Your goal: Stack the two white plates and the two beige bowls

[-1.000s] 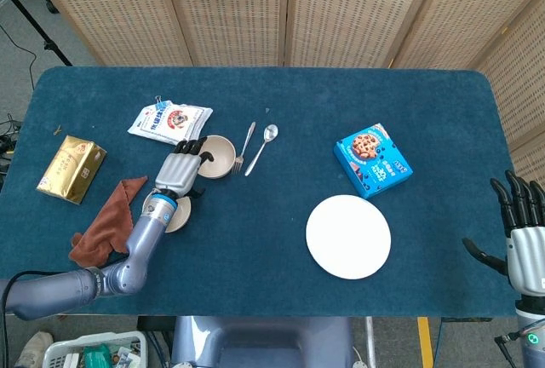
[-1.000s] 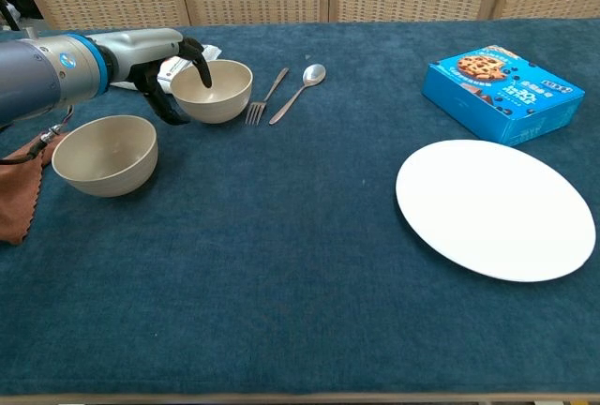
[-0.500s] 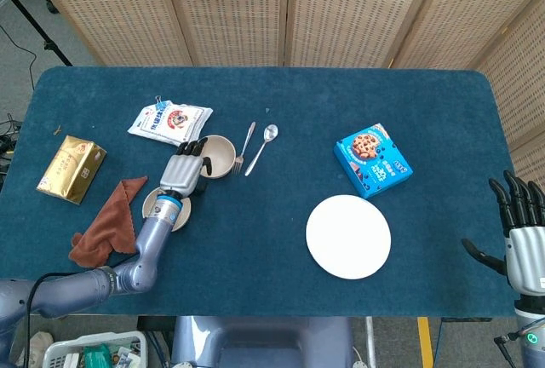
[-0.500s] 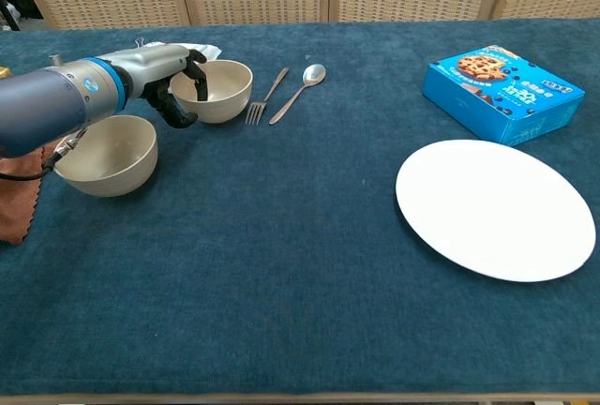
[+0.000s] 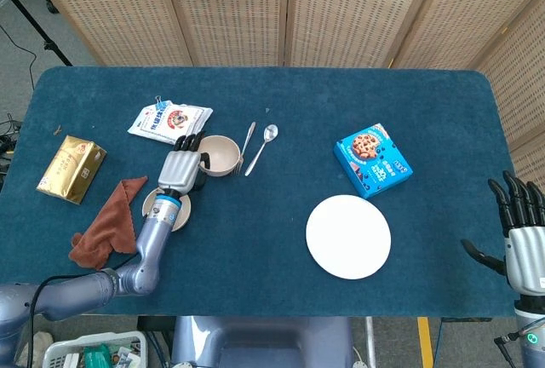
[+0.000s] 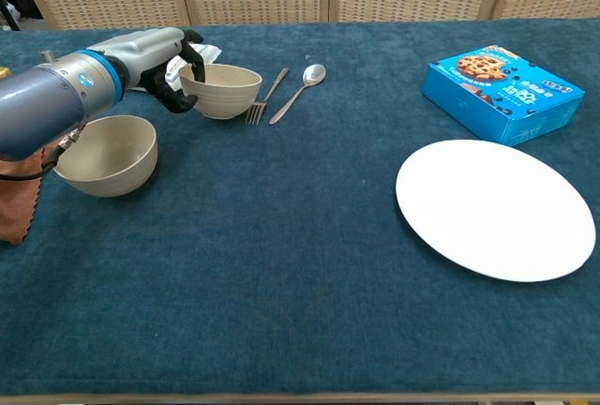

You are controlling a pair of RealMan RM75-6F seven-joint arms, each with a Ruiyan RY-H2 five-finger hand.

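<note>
One beige bowl (image 6: pixel 221 90) – gripped by left robot hand (image 6: pixel 167 75) – still on the table.

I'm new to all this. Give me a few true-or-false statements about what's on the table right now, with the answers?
1. The left hand grips one beige bowl by its rim. True.
2. The two bowls are already stacked. False: the other bowl sits apart, nearer the table's front edge.
3. The fork and spoon lie side by side. True.
4. The right hand holds the white plate. False: it is open, off the table's right edge.
5. The cookie box rests on the plate. False: it lies behind it.
</note>
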